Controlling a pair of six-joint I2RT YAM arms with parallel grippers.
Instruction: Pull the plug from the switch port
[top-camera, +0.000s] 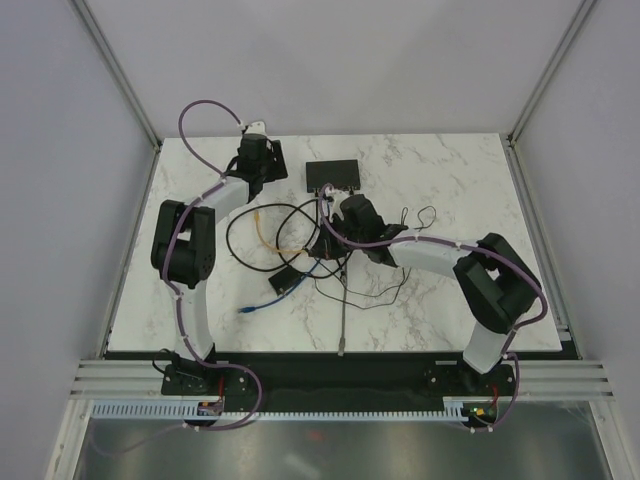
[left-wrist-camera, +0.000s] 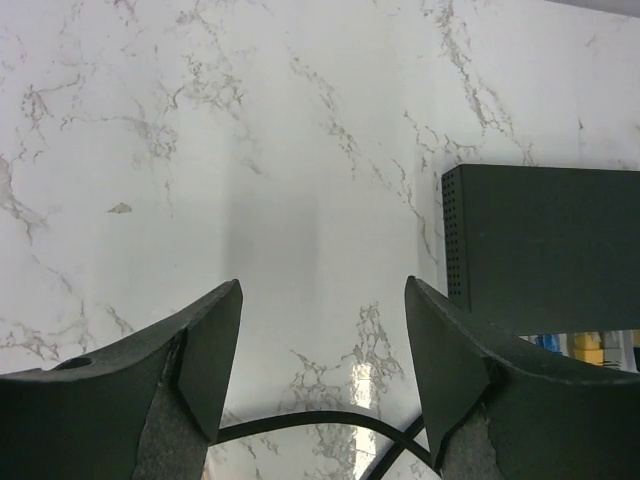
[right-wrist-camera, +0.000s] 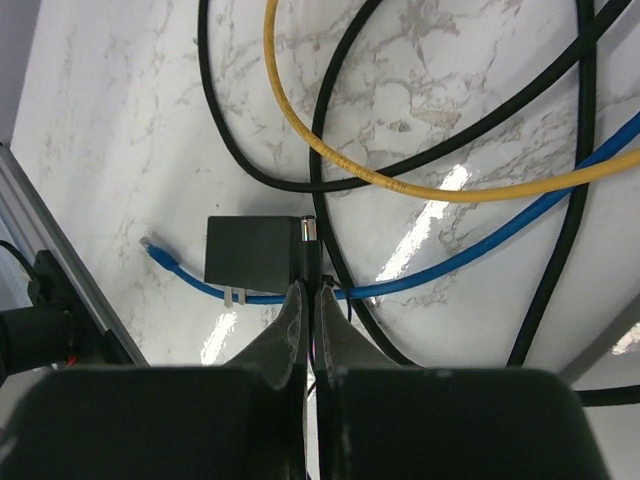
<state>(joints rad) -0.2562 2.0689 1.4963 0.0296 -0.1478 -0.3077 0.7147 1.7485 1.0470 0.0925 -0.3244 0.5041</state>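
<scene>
— So, where is the switch sitting?
— It is lying flat on the marble table, at twelve o'clock from the cable tangle.
— And the grippers?
— The left gripper is hovering spread at its nine o'clock. The right gripper is showing fingers pressed together by the black adapter block, toward six o'clock.

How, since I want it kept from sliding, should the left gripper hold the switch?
Likely the switch at its left end, from above, jaws spanning its long sides: it lies flat, and that vented end is nearest the open left gripper.
</scene>
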